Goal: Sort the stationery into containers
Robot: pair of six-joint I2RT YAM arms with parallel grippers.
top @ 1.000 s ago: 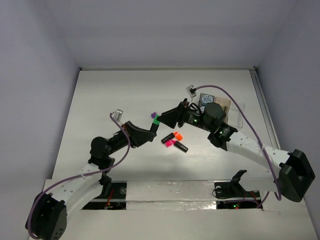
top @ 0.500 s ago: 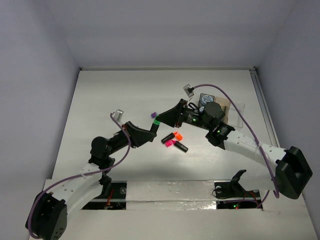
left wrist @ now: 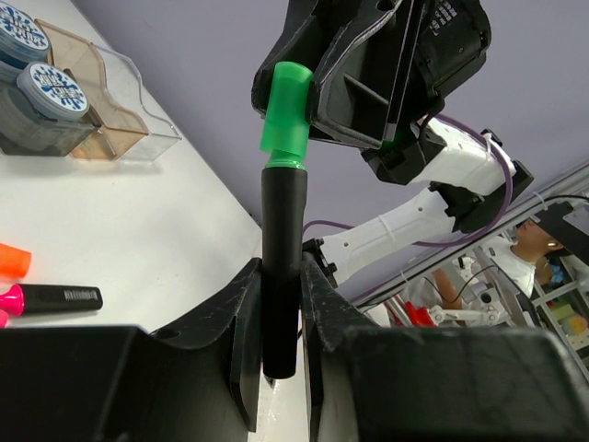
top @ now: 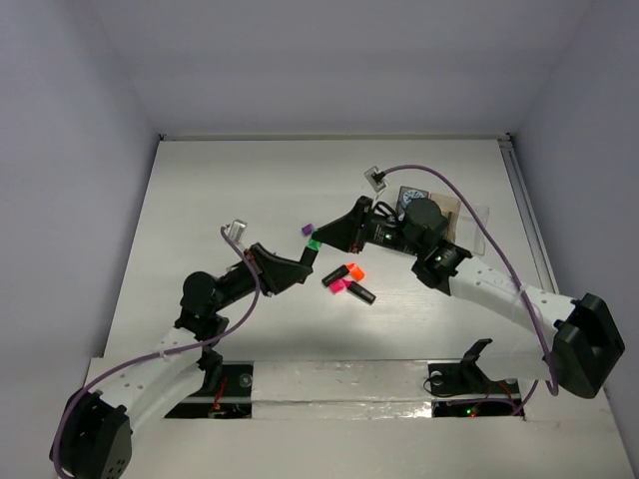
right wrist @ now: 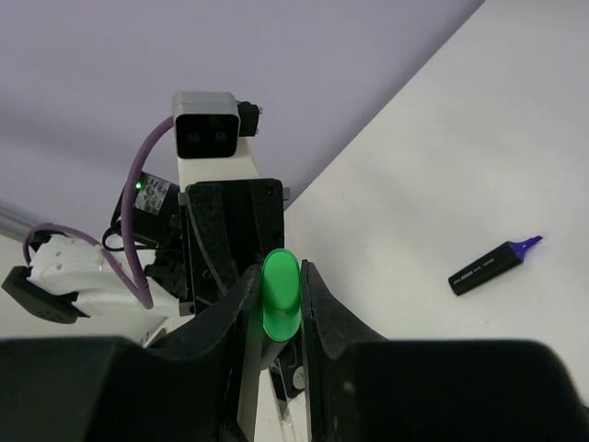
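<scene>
Black-bodied highlighter marker [left wrist: 282, 212] stands upright, clenched in the left tool [left wrist: 281, 281]. The right tool [right wrist: 278, 276] is clamped on its green plastic cap [right wrist: 280, 302].

Left hand [left wrist: 281, 276] and right hand [right wrist: 279, 276] clamp one green-capped black highlighter [left wrist: 281, 221] mid-counter, blocking each other's lane. Orange and pink highlighters [top: 346, 280] crowd the near-right side, and a clear plastic box [left wrist: 138, 115] sits behind the right arm. The white counter [top: 230, 180] is open far-left.
</scene>
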